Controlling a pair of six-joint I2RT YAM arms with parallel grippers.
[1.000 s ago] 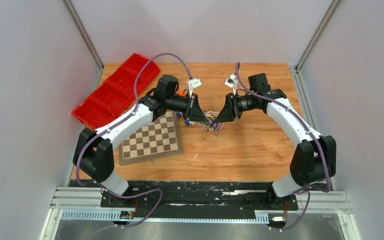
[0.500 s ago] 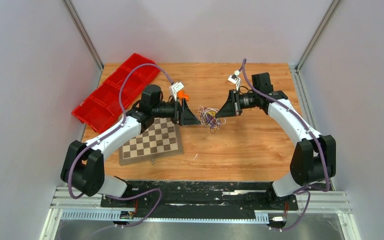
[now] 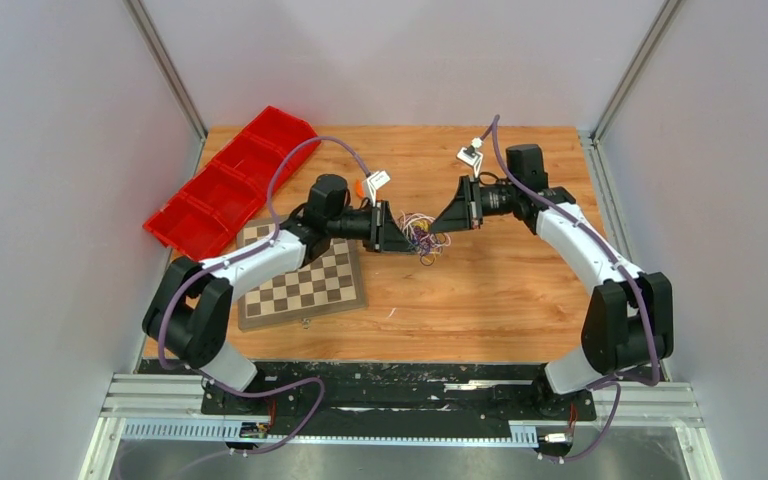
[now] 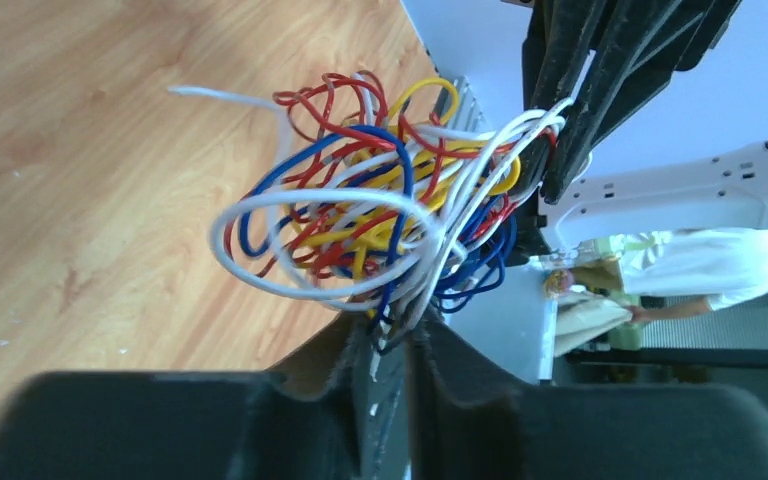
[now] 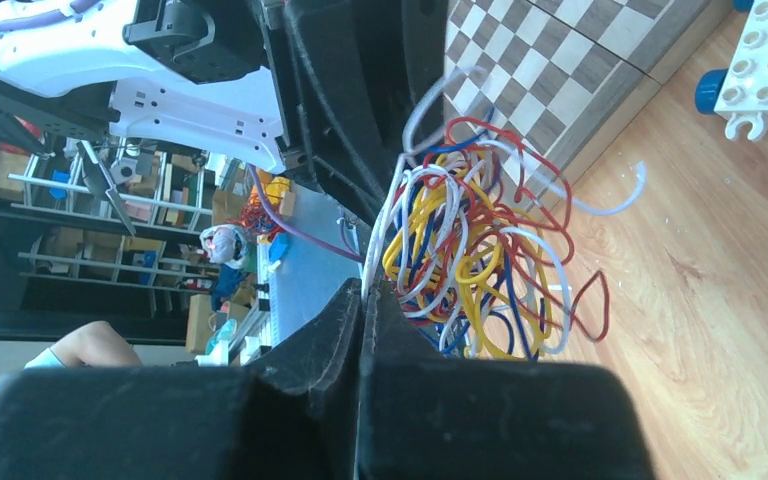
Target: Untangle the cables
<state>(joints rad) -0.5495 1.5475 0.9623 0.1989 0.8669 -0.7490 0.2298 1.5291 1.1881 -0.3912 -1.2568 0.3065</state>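
— Cables (image 3: 421,238): who has hold of them?

— Both sides. The left gripper (image 4: 388,335) has its jaws drawn almost together on a few white and dark strands. The right gripper (image 5: 363,300) is pinched flat on white ones. The red, yellow, blue and white loops hang in one clump between the two tips, over the wooden table (image 3: 500,290), just beyond the far corner of the chessboard (image 3: 305,280). Whether the lowest loops touch the wood, I can't tell.

— What has changed in the last half second?

— The left arm (image 3: 260,252) had swung out toward the red bin tray (image 3: 230,180). It is in toward the centre again, so the tips stand closer together than they did. The right gripper has edged slightly farther from the bases.

— And the tangle itself?

— No looser that I can see: the same tight clump, with no strand drawn clear. My reading is that the pull apart gained nothing and the slack has come back. A fresh grip on one single strand would likely serve better than tugging the whole mass.
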